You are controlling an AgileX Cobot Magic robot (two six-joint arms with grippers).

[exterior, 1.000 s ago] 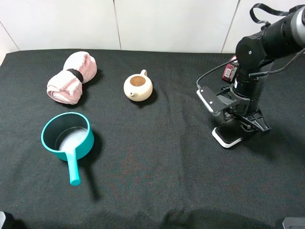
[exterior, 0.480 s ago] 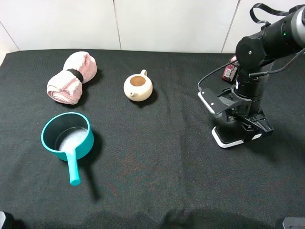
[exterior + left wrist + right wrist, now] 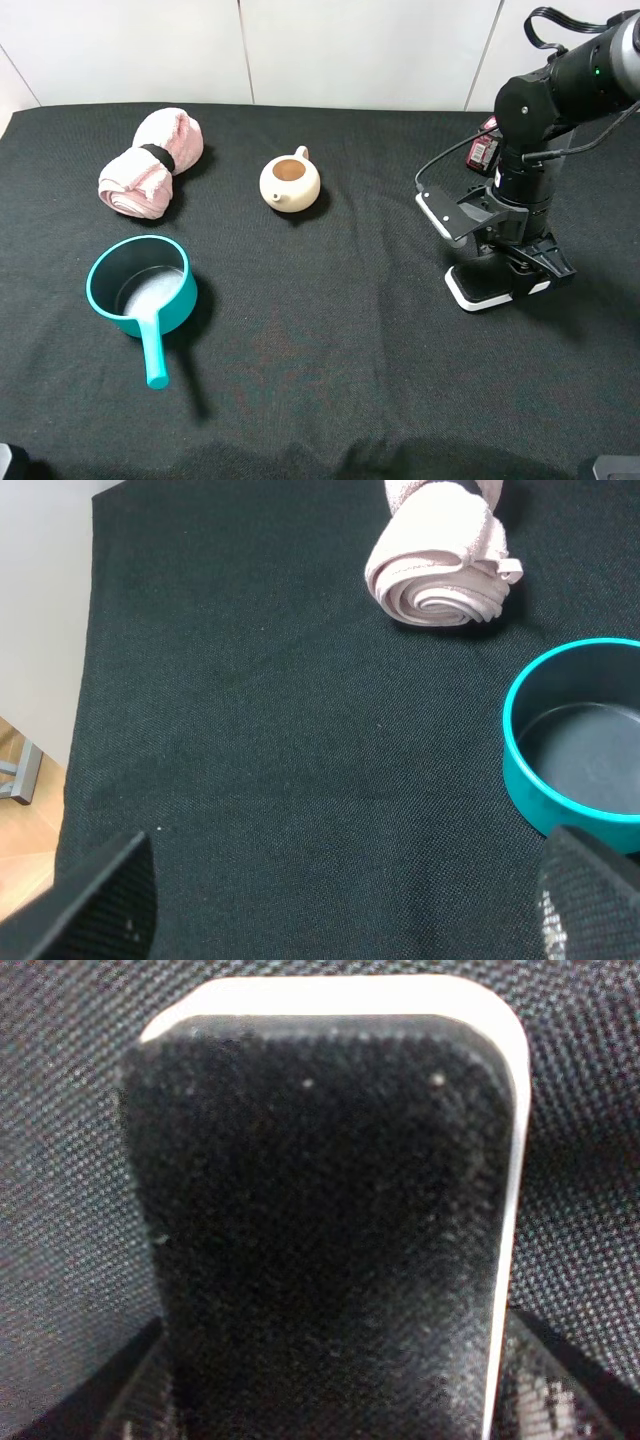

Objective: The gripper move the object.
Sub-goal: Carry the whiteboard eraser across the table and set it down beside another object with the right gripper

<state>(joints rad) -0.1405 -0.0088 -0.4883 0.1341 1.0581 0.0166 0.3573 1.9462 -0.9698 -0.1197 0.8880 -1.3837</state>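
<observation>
Over on the right side of the black cloth [image 3: 330, 380], the right gripper [image 3: 515, 278] is down on the object [image 3: 473, 288] and clamped onto it; in the right wrist view the dark fingers [image 3: 140, 1400] sit at both sides of the block, pressed against its edges, with the felt-like black top filling the middle and the white base showing as a thin rim around it. From the high camera the object looks flat on the cloth, its rounded white end sticking out toward the middle of the table; can't tell if it's lifted at all.

Behind that arm, near the back edge, there's a small red-black packet [image 3: 485, 148], partly hidden by the arm; well off toward the middle sits a cream teapot [image 3: 290, 183], upright, no lid on it; further left is a pink towel roll [image 3: 150, 162] with a black band around it; nearer the front on that side is a teal saucepan [image 3: 140, 290], handle pointing at the near edge.

The left gripper [image 3: 345, 905] only shows its two tips in its own wrist view; they're spread wide with nothing between them, hanging above bare cloth close to the saucepan and towel.
</observation>
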